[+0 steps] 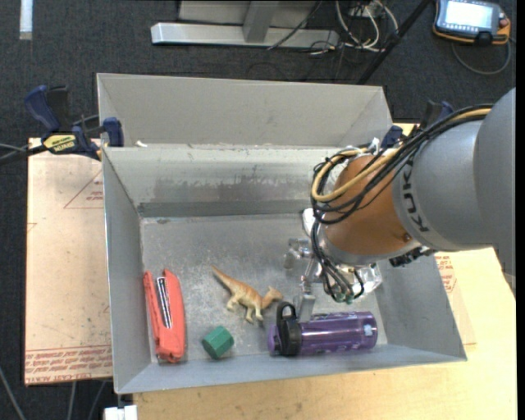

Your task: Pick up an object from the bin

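Purple bottle (332,332) lies just beside your gripper (305,283); centre over its barrel, off the black cap (285,328); jaw gap can't be told.

You see dark carpeted floor (82,41); at top lie a grey metal bar (238,33), loose cables (365,29) and an orange-trimmed pendant (472,18).

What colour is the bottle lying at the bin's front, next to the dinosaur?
The bottle is purple with a black cap, seen in the camera view.

The arm (459,180) bears partly visible "KU" lettering.
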Available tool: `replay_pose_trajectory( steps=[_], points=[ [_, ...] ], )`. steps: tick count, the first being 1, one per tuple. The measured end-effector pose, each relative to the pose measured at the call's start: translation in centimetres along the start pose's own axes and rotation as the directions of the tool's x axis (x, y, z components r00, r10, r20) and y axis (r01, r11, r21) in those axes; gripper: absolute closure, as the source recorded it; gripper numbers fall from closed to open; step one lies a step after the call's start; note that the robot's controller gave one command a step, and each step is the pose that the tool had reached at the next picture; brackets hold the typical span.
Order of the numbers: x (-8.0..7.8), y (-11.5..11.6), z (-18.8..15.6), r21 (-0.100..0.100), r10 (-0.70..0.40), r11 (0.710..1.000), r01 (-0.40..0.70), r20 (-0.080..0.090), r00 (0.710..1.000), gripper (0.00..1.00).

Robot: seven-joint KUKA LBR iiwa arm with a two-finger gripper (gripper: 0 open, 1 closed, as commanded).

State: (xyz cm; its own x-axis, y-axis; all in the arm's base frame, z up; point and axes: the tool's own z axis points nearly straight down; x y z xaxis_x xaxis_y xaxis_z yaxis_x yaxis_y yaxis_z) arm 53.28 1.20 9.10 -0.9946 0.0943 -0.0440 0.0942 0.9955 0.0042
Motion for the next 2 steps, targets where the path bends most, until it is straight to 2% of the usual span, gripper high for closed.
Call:
replay_pose_trajectory(
  steps=[1,2],
  points=[
    [0.31,0.96,0.14,-0.006,0.07,0.998,-0.07,0.021,0.997,0.0],
    [0.47,0.69,0.03,-0.007,0.083,0.996,-0.083,0.029,0.996,0.0]
  ],
)
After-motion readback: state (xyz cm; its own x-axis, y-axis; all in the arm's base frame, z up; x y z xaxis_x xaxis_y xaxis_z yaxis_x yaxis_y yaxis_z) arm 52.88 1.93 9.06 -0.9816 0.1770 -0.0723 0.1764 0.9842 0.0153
